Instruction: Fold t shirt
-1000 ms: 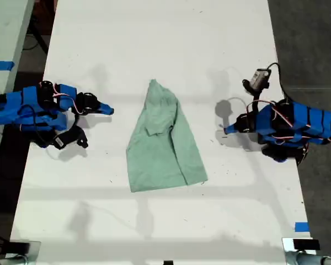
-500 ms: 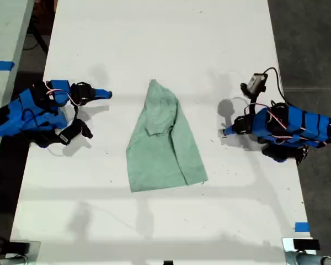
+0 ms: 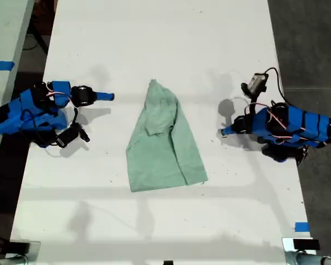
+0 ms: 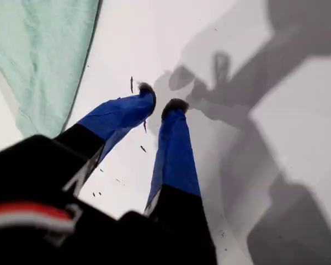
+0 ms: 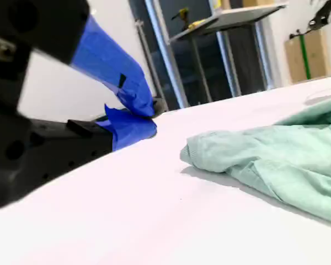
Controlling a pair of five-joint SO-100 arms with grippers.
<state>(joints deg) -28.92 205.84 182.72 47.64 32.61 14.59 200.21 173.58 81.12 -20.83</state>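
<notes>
- Mint-green t shirt (image 3: 163, 144): folded, flat at centre of exterior view on white table (image 3: 154, 44).
- My first gripper (image 4: 160, 104): tips slightly parted, empty.
- My second gripper (image 5: 146, 113): tips pressed together, empty, beside the shirt's pointed end.

A white bench (image 3: 165, 44) spans the exterior view, with dark grey floor (image 3: 306, 38) past its right edge. Blue tape (image 3: 301, 227) marks that edge. In the second wrist view, a metal-legged stand (image 5: 220, 33) and cardboard boxes (image 5: 309, 52) stand beyond the bench.
</notes>
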